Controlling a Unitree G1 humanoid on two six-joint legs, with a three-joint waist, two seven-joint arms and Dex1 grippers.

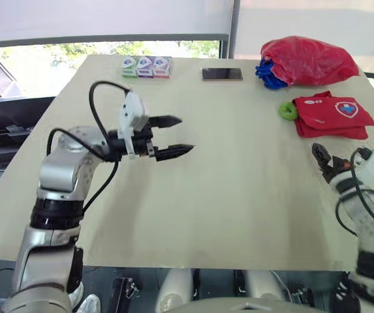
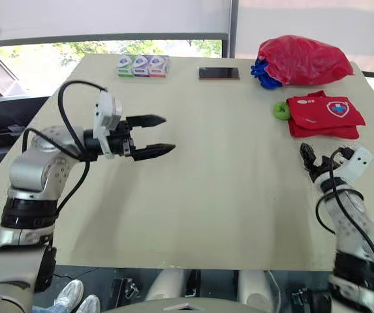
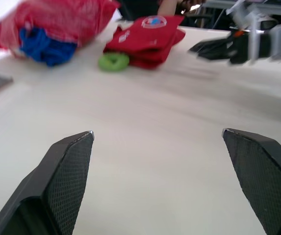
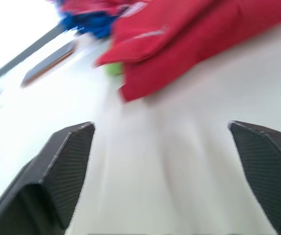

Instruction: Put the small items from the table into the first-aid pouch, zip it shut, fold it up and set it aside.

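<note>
Just short of the first-aid pouch (image 1: 333, 116), on the robot's side of it, the right gripper (image 4: 161, 126) hovers low over the table (image 1: 239, 215) w/ jaws spread wide, nothing held, nothing touched. It points at the pouch's near edge, so prob. lined up to reach it. Pouch itself lies flat and looks folded over, badge side up, toward the far right of the table; can't tell if the zip is shut. A green ring (image 1: 288, 111) sits against the pouch's left edge, touching or nearly so, outside it, so packing looks unfinished, IMO. Beyond the pouch lies a red bag (image 1: 307, 60) w/ a blue bundle (image 1: 268, 73) poking out on its left side. Further left of the pouch and further back: a phone (image 1: 222, 74) lying flat, then three small cartons (image 1: 146, 66) in a row, well apart from the pouch. The left gripper (image 1: 185, 135) hangs above bare table well to the pouch's left, turned toward it, fingers parted wide, empty, no contact w/ anything. Prob. parked clear so the right arm has room; it's closer to the cartons, so those may be its job.
</note>
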